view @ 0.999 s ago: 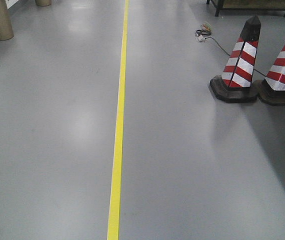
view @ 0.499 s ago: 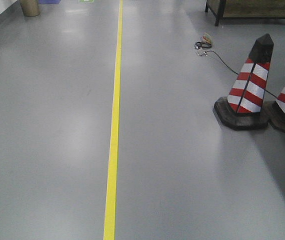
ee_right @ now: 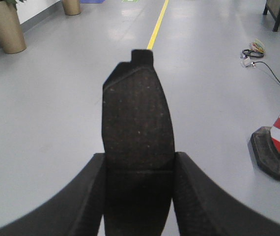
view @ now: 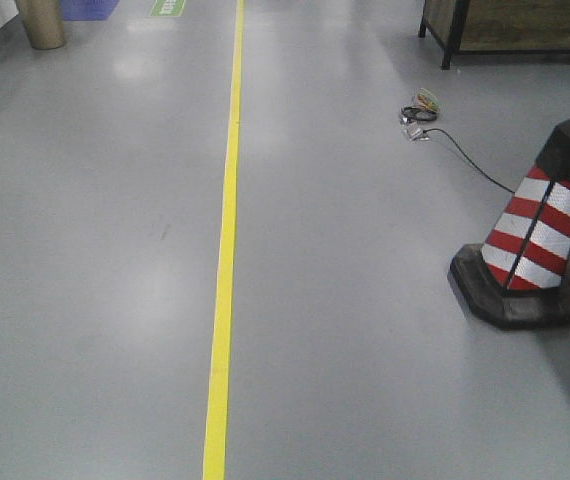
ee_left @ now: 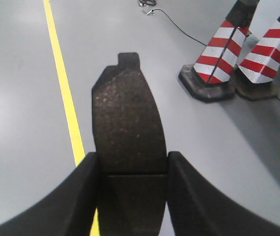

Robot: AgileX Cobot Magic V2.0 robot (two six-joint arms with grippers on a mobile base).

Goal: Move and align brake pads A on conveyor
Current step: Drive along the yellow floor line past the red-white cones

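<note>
In the left wrist view, a dark brake pad point(ee_left: 127, 113) with a speckled friction face and a centre groove stands on end between the jaws of my left gripper point(ee_left: 132, 157), which is shut on its sides. In the right wrist view, my right gripper point(ee_right: 139, 157) is shut the same way on a second brake pad point(ee_right: 137, 108). Both pads hang above grey floor. The conveyor is out of view. Neither gripper shows in the front view.
A yellow floor line point(view: 223, 250) runs straight ahead. A red-and-white striped cone point(view: 537, 235) stands at the right, and two cones point(ee_left: 217, 49) show in the left wrist view. A cable bundle point(view: 420, 112) lies on the floor beyond, near a bench frame point(view: 505, 25). A planter point(ee_right: 5, 24) stands at the far left.
The front view has advanced along the yellow line. The cones and cable have slid down and to the right, and the second cone has almost left the frame.
</note>
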